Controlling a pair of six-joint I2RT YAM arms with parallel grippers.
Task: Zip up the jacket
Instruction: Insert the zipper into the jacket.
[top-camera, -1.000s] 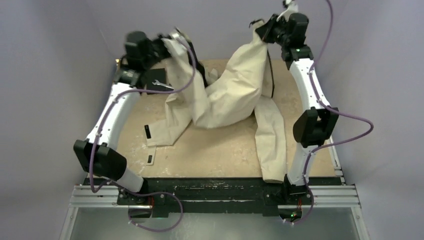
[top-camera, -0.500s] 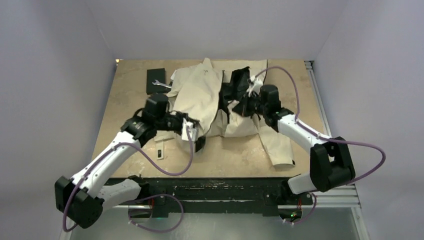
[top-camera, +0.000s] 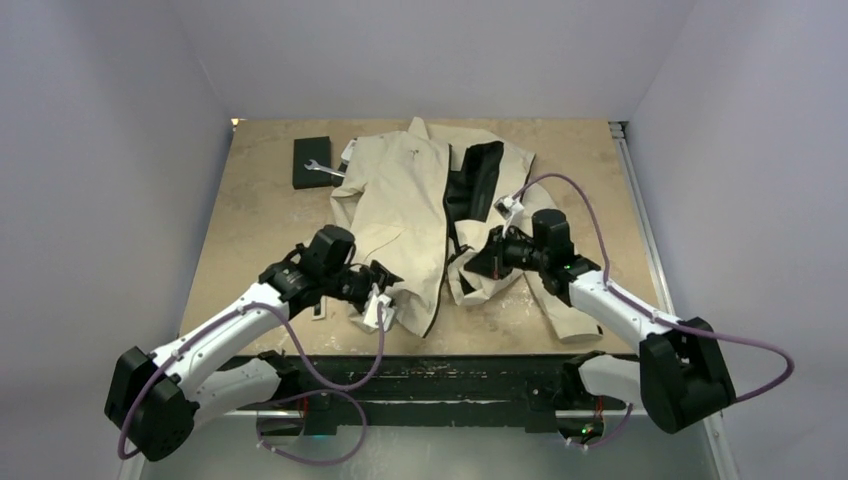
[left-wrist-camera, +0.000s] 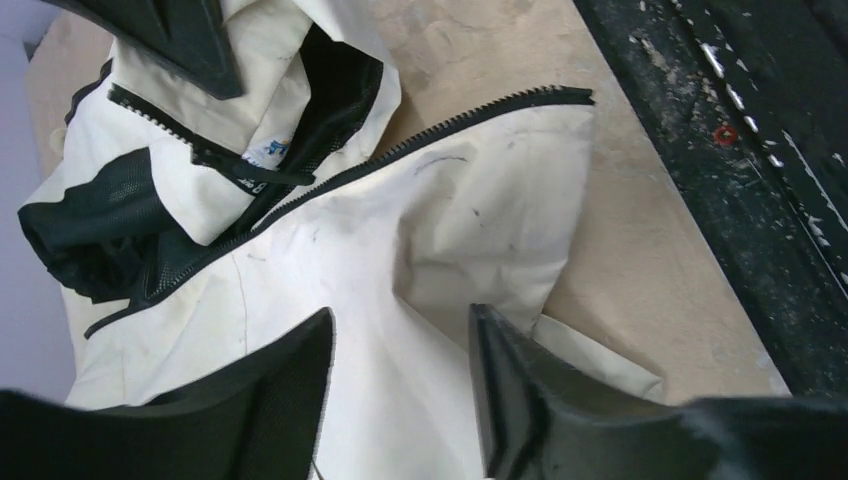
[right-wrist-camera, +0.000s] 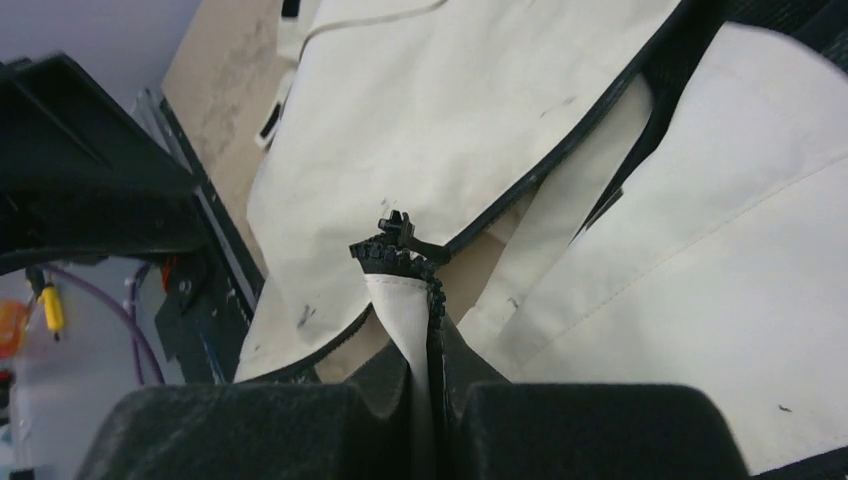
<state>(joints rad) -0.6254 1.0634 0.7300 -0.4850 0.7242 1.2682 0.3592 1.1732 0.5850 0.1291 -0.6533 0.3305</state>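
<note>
Cream jacket (top-camera: 400, 200), zipper edge pinched in right end effector (right-wrist-camera: 428, 362); left end effector (left-wrist-camera: 402, 325) gapes.

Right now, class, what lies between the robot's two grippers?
In the top view, the jacket lies there: its cream front panel and dark zipper edge separate the left gripper from the right gripper.

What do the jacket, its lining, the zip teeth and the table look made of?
The jacket looks like thin cream woven cloth, matte, creasing softly; cotton or synthetic, can't tell. The lining is black mesh, fine holes showing. The zip teeth are black, dull, probably moulded plastic. The table is tan mottled board, matte, likely pressed wood.
</note>
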